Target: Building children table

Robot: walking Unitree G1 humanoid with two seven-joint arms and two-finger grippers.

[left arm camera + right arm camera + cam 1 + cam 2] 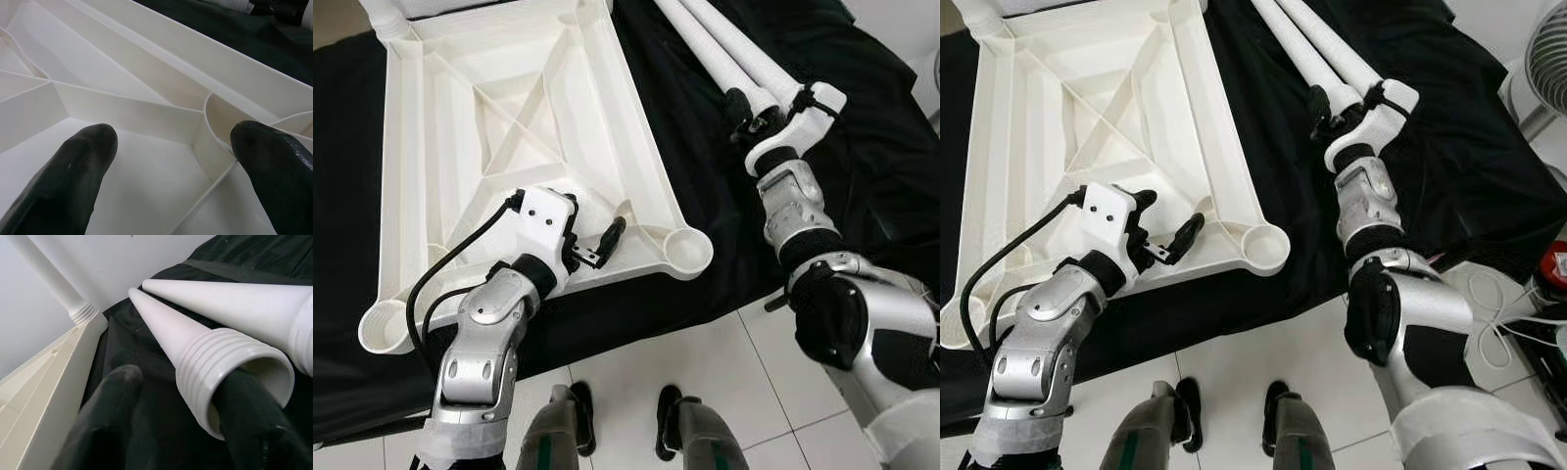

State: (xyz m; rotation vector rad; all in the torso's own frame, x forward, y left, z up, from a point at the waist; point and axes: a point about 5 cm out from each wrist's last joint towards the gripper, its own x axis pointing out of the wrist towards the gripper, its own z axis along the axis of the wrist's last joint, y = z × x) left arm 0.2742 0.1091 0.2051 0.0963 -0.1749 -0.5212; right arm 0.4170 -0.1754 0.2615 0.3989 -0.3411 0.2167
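The white plastic table top (411, 147) lies upside down on a black cloth, ribs facing up. One white leg (49, 276) stands screwed into its far left corner. My left gripper (595, 230) hovers open over the ribs by the near right corner socket (688, 247), holding nothing; its fingers (73, 181) straddle a rib. Two loose white legs (724, 49) lie side by side on the cloth to the right. My right gripper (749, 110) is at their threaded ends, open, with one finger inside one leg's hollow threaded end (230, 367).
The black cloth (862, 147) covers the low work surface, whose near edge runs just before my feet (626, 421) on white floor tiles. A fan (1547, 59), a red object (1555, 264) and a white cable (1508, 323) sit at the right.
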